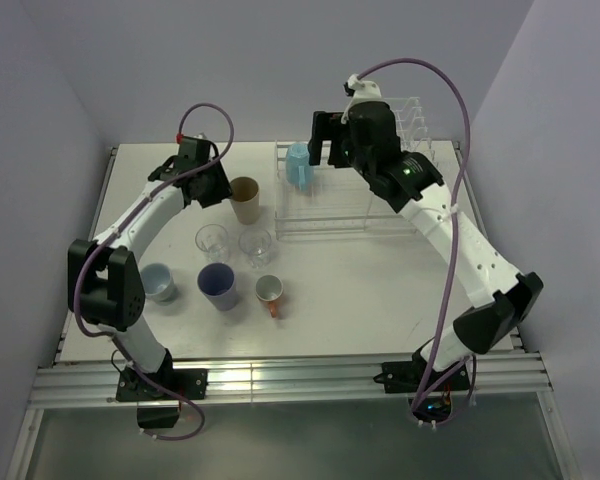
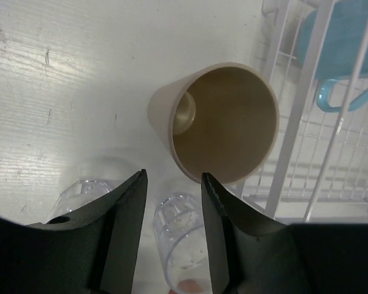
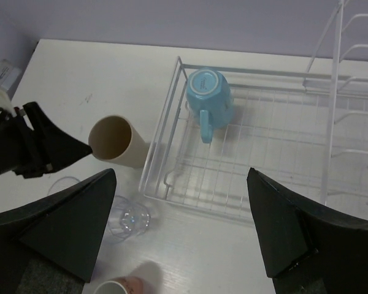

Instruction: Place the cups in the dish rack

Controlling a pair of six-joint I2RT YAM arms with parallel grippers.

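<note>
The tall tan cup (image 1: pixel 245 200) stands upright just left of the white wire dish rack (image 1: pixel 325 222). My left gripper (image 1: pixel 217 186) is open and empty, just left of the tan cup (image 2: pixel 224 122), with a clear glass (image 2: pixel 184 239) seen between its fingers. A light blue cup (image 1: pixel 298 165) lies upside down in the rack's low section (image 3: pixel 245 159). My right gripper (image 1: pixel 325 140) hangs open and empty above the rack. Two clear glasses (image 1: pixel 212 240) (image 1: pixel 256 243), a purple cup (image 1: pixel 218 285), a grey-blue mug (image 1: pixel 160 282) and an orange-handled mug (image 1: pixel 269 291) stand on the table.
The rack's taller section of upright dividers (image 1: pixel 412 120) is at the back right. The cups cluster left of centre on the white table (image 1: pixel 380 300). In the right wrist view the left gripper (image 3: pixel 49 150) sits beside the tan cup (image 3: pixel 113 142).
</note>
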